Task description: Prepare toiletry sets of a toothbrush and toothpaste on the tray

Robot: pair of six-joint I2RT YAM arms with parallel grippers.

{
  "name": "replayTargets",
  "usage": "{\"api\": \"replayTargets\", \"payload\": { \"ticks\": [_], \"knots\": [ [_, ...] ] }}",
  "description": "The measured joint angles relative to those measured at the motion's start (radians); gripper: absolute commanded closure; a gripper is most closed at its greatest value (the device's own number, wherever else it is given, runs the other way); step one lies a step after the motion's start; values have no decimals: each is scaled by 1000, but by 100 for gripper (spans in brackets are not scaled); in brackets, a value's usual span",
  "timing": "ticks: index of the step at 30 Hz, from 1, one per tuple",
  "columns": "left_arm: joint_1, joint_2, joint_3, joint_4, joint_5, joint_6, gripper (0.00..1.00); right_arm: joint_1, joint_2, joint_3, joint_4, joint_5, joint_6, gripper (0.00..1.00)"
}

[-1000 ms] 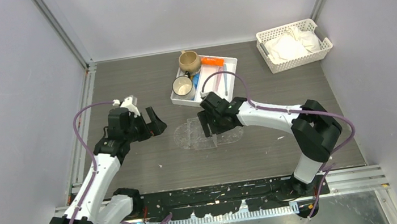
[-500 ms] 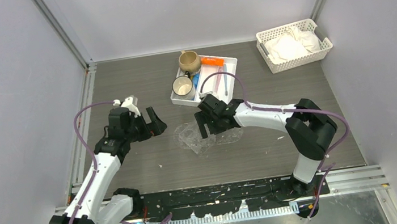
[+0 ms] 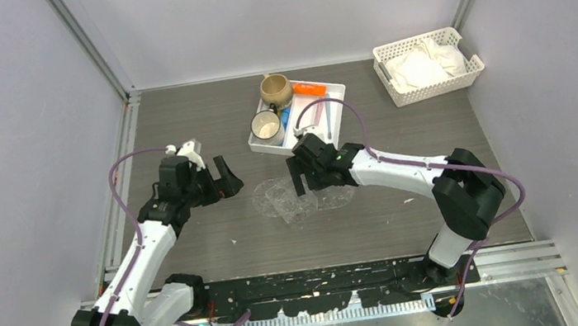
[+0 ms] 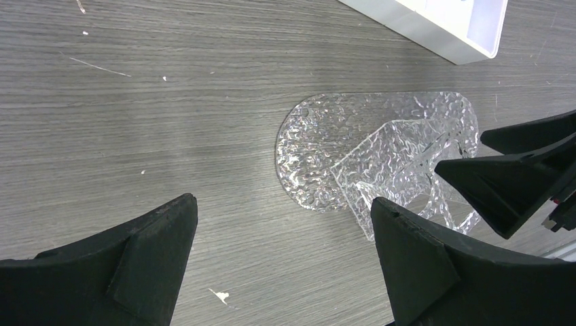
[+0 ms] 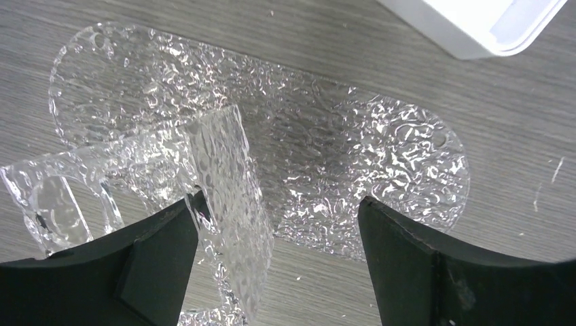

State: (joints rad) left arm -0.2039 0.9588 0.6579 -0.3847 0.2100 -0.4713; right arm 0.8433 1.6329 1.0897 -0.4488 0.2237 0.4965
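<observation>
Right gripper (image 5: 277, 216): jaws apart, straddling the raised edge of the small clear textured square tray (image 5: 224, 163), which sits tilted beside one finger. Left gripper (image 4: 282, 204): jaws apart, empty, left of the tray. Orange toothpaste tube (image 3: 308, 89): beyond the tray, in white compartmented tray (image 3: 333, 91).

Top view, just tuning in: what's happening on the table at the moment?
The right hand is down over the clear tray, open, with one finger against the tray's edge, which looks tipped up off a clear oval plate beneath it. The left hand hovers open beside them, holding nothing. No set is started yet: the orange toothpaste and blue toothpaste lie in the white tray with the two mugs.
</observation>
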Motion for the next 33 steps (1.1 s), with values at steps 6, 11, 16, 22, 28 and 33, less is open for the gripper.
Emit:
{"api": "replayTargets", "payload": {
  "ticks": [6,11,16,22,28,33],
  "knots": [
    [0,0,0,0,0,0,0,0,-4,41,-11,40,-24,11],
    [0,0,0,0,0,1,0,0,-106,24,-39,48,-24,12],
    [0,1,0,0,0,0,0,17,-300,-24,-62,52,-8,13],
    [0,1,0,2,0,-1,0,75,-438,-183,-61,53,56,20],
    [0,1,-1,5,0,-1,0,97,-471,-439,35,14,177,36],
    [0,2,-2,6,0,-1,0,99,-462,-534,149,-27,271,33]
  ]
}}
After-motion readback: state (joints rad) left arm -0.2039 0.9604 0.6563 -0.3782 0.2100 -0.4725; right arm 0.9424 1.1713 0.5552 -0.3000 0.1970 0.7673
